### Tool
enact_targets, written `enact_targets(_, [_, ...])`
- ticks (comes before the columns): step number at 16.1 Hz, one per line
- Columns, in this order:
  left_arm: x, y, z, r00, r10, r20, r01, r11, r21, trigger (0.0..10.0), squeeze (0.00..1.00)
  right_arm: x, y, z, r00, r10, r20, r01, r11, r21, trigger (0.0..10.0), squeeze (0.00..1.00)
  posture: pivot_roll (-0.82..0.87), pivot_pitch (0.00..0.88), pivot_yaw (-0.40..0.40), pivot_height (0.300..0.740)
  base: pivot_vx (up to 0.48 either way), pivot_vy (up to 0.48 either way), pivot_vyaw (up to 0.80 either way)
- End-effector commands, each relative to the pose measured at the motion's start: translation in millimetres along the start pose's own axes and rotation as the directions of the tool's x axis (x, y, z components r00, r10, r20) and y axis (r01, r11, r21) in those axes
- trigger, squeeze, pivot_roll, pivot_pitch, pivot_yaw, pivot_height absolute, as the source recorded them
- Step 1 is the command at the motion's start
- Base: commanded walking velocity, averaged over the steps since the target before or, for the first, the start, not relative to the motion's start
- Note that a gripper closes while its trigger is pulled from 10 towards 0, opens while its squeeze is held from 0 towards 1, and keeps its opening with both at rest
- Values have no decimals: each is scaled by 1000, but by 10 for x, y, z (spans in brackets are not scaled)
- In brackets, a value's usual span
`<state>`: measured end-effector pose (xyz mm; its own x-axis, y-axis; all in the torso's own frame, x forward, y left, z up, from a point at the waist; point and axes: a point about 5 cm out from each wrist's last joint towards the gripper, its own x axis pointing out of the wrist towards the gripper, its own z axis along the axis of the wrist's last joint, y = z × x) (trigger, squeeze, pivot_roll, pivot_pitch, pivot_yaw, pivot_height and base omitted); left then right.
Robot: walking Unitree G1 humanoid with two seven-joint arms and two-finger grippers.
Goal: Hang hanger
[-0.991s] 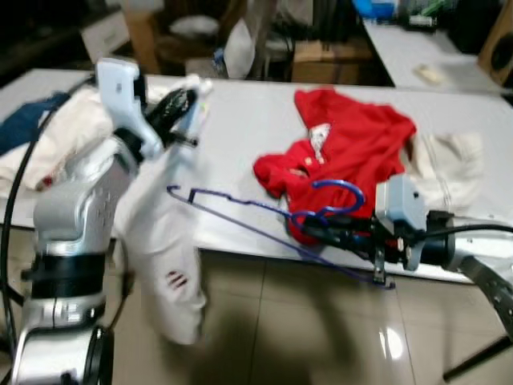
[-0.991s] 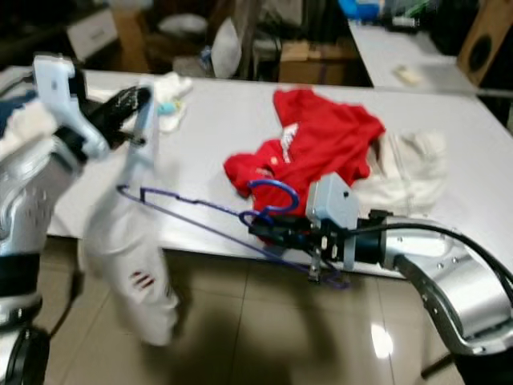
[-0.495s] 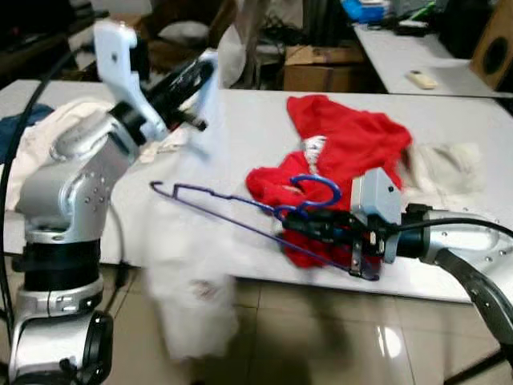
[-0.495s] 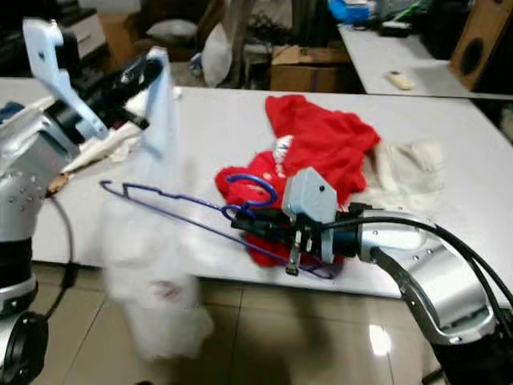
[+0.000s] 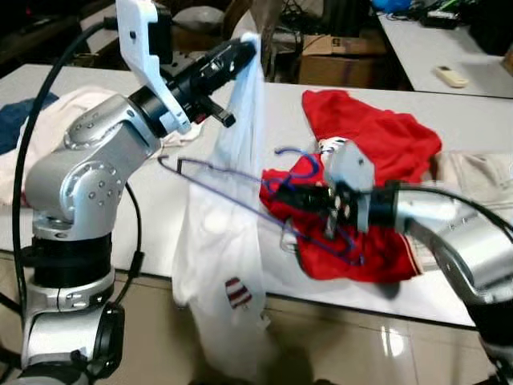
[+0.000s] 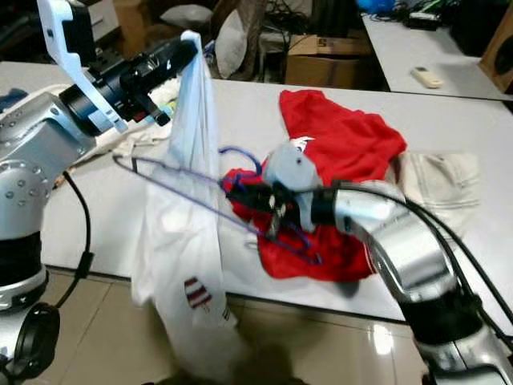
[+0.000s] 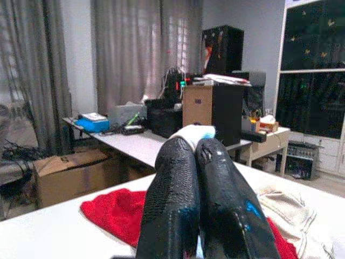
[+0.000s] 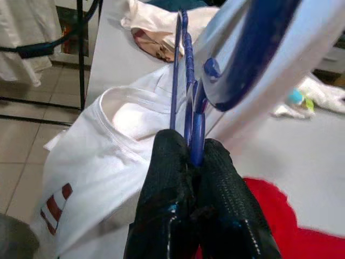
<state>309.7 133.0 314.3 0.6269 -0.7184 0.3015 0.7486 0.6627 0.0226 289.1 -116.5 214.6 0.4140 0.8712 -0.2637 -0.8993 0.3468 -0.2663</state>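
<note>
While raised higher than 1 s ago, left gripper (image 5: 240,53) jaws pinch white shirt (image 5: 228,241) | right gripper (image 5: 300,198) jaws clamp blue hanger (image 5: 240,188), now nearer shirt, above surface (image 5: 264,112) | next: insert hanger.

A long white table (image 5: 240,112) stands on a glossy beige tiled floor (image 5: 377,341) that reflects ceiling light. Behind it sit cardboard boxes (image 5: 333,68) and a second white table (image 5: 437,52). Grey curtains (image 7: 124,54) and a dark glazed cabinet (image 7: 312,70) line the far walls.
</note>
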Motion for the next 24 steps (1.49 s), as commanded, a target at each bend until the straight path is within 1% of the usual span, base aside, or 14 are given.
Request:
enact_targets(1, [8,-36,167,999,-20,44,19,999,40,10000,0,54,-116,20,998,-49,-36,48,999,-26,10000,0,13,0,25,740,0,0,0])
enact_targets(4, [9,-98,237,996,-55,69,52,998,46,10000,0,123,-463,71,979,-180,-97,178,984,-24,10000,0,19,0,18,740,0,0,0])
enact_targets(5, [1,-132,277,993,-78,89,74,996,46,10000,0,112,-668,91,957,-253,-143,244,966,-80,10000,0,20,0,15,740,0,0,0])
enact_targets(6, [-17,-159,329,988,-102,119,97,994,50,10000,0,49,-977,212,898,-421,-128,400,902,-161,10000,0,22,0,9,740,0,0,0])
enact_targets(7, [-27,-171,353,984,-113,135,106,993,53,10000,0,6,-1125,297,854,-511,-100,489,852,-187,10000,0,23,0,7,740,0,0,0])
enact_targets(8, [-68,-139,411,979,-94,179,85,995,57,10000,0,-270,-1485,823,615,-762,202,789,589,-178,10000,0,28,0,-5,740,0,0,0])
enact_targets(9, [-105,-83,432,976,-51,213,45,999,31,10000,0,-331,-1488,1010,598,-732,326,797,588,-139,10000,0,29,0,-7,740,0,0,0])
enact_targets(11, [-142,-45,416,976,-19,219,16,1000,16,10000,0,-272,-1410,1053,645,-655,392,758,611,-228,10000,0,27,0,-8,740,0,0,0])
enact_targets(13, [-162,-36,378,978,-9,208,8,1000,9,10000,0,-116,-1327,882,736,-571,364,668,701,-250,10000,0,22,0,-1,740,0,0,0])
enact_targets(16, [-132,6,125,993,45,105,-44,999,-12,10000,0,105,-1131,270,865,-453,213,500,808,-311,10000,0,22,0,5,740,0,0,0])
enact_targets(17, [-127,12,75,995,55,81,-54,998,-16,10000,0,117,-1097,194,883,-431,187,469,825,-313,10000,0,22,0,5,740,0,0,0])
enact_targets(19, [-117,67,-442,965,187,-182,-193,981,-15,10000,0,122,-760,-333,979,-204,-23,187,932,-311,10000,0,21,0,13,740,0,0,0])
enact_targets(21, [-126,139,-646,934,259,-247,-265,964,8,10000,0,25,-598,-546,988,-125,-87,93,947,-309,10000,0,12,0,26,740,0,0,0])
enact_targets(24, [-26,226,-583,933,287,-216,-280,958,60,10000,0,-148,-520,-625,985,-71,-156,17,946,-323,10000,0,3,0,41,740,0,0,0])
